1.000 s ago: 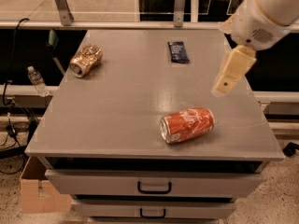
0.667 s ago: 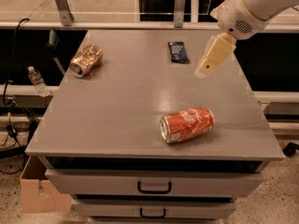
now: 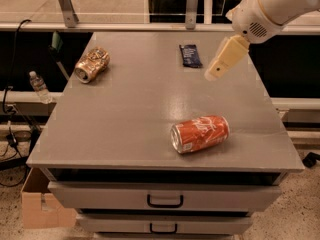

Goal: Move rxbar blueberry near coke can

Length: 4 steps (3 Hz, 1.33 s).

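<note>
The rxbar blueberry (image 3: 190, 55), a flat dark navy bar, lies at the far middle of the grey tabletop (image 3: 130, 114). The coke can (image 3: 200, 133), red-orange with white script, lies on its side near the front right, its silver end facing front left. My gripper (image 3: 215, 73), cream-coloured on a white arm, hangs above the table just right of the bar and touches neither object. It holds nothing that I can see.
A gold-brown patterned can (image 3: 92, 64) lies on its side at the far left of the table. Drawers (image 3: 165, 201) sit below the front edge. A water bottle (image 3: 39, 86) is on a ledge and a cardboard box (image 3: 37, 204) is on the floor to the left.
My gripper has moved left and toward the far side, from over the table's right edge to just right of the bar. The bar and both cans have not moved.
</note>
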Each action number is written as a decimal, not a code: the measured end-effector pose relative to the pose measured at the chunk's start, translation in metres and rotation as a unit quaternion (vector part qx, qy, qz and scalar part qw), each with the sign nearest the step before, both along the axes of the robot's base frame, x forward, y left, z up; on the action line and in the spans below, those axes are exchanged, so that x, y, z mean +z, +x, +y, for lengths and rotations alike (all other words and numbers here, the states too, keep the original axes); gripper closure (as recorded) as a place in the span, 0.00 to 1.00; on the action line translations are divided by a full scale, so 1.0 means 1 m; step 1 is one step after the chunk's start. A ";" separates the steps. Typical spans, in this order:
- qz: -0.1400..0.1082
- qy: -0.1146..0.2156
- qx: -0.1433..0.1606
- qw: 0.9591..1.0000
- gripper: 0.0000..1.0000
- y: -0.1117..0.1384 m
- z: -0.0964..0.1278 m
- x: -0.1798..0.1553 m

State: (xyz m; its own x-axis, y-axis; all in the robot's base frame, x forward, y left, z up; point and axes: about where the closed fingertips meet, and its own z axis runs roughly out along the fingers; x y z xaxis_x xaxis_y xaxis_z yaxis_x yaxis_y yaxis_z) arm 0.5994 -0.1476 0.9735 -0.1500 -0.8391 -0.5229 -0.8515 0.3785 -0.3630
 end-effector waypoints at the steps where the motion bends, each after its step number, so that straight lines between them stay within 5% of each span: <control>1: -0.002 0.060 -0.053 0.997 0.00 0.038 -0.001 -0.019; 4: 0.010 0.168 -0.159 0.973 0.00 0.154 0.025 -0.079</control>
State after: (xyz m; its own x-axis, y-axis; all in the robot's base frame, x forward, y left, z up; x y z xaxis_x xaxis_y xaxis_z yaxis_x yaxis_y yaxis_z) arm 0.7533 -0.1228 0.8948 -0.3873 -0.5299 -0.7544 -0.6773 0.7187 -0.1571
